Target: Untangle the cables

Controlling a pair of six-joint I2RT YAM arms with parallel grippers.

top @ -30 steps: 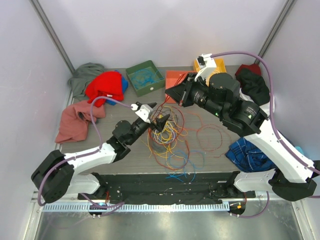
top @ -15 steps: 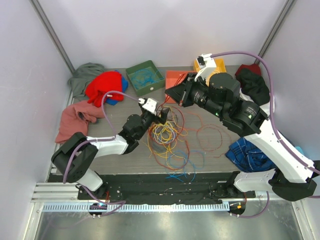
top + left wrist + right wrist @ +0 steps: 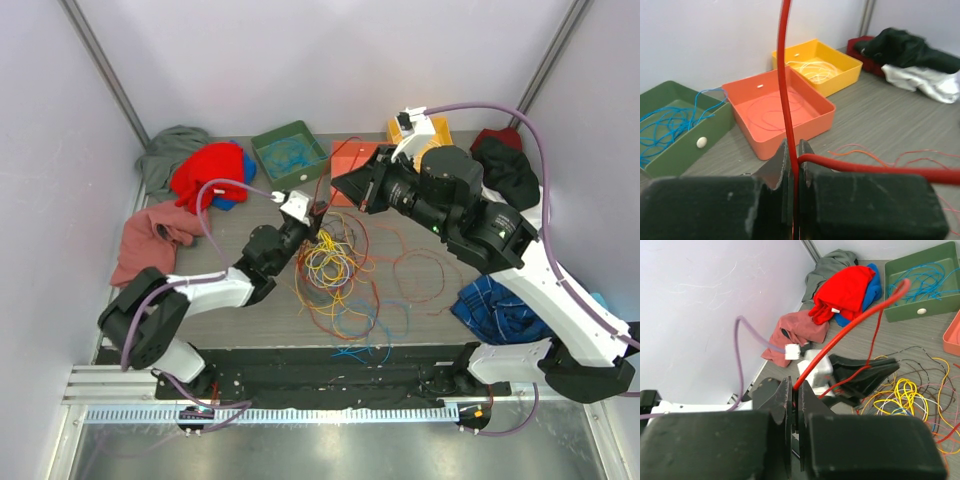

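The red cable (image 3: 784, 75) is pinched in the left hand (image 3: 792, 159) and the right hand (image 3: 794, 391); it is best drawn apart slowly, clear of the tangle (image 3: 330, 266).

Plain pale walls (image 3: 330, 60) close in the grey wood-grain bench (image 3: 250, 325) on three sides, with a slim metal post (image 3: 108, 75) slanting up at each rear corner. Beyond the bench's near edge lies what looks like brushed sheet metal (image 3: 330, 450), under soft, even light.
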